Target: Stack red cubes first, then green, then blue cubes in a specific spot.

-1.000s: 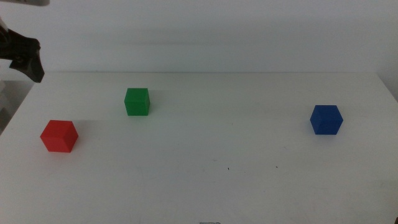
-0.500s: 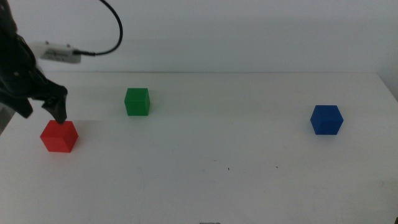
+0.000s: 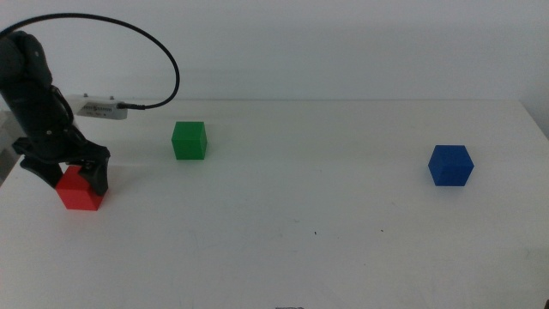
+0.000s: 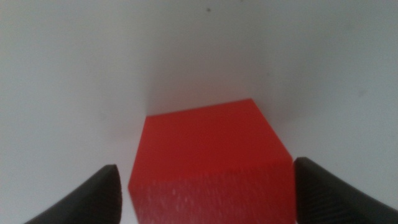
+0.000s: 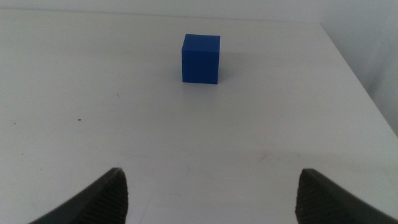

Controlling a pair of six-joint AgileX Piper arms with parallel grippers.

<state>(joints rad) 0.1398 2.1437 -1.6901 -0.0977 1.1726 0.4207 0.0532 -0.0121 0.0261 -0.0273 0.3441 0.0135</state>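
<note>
Left gripper (image 3: 73, 172) straddling the red cube (image 3: 79, 190).
I see its jaws apart, either side of the cube at the table's (image 3: 283, 257) left edge. Right gripper (image 5: 208, 193) waits, jaws apart, facing the blue cube (image 5: 201, 58).

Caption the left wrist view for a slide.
Left pincer open, jaws straddling the red cube on the white table.

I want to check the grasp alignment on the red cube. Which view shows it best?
The left wrist view: the red cube sits large in the frame, centred between the left gripper's open jaws, gaps on both sides. The middle view shows the cube small, partly hidden by the gripper. The right wrist view misses it entirely.
</note>
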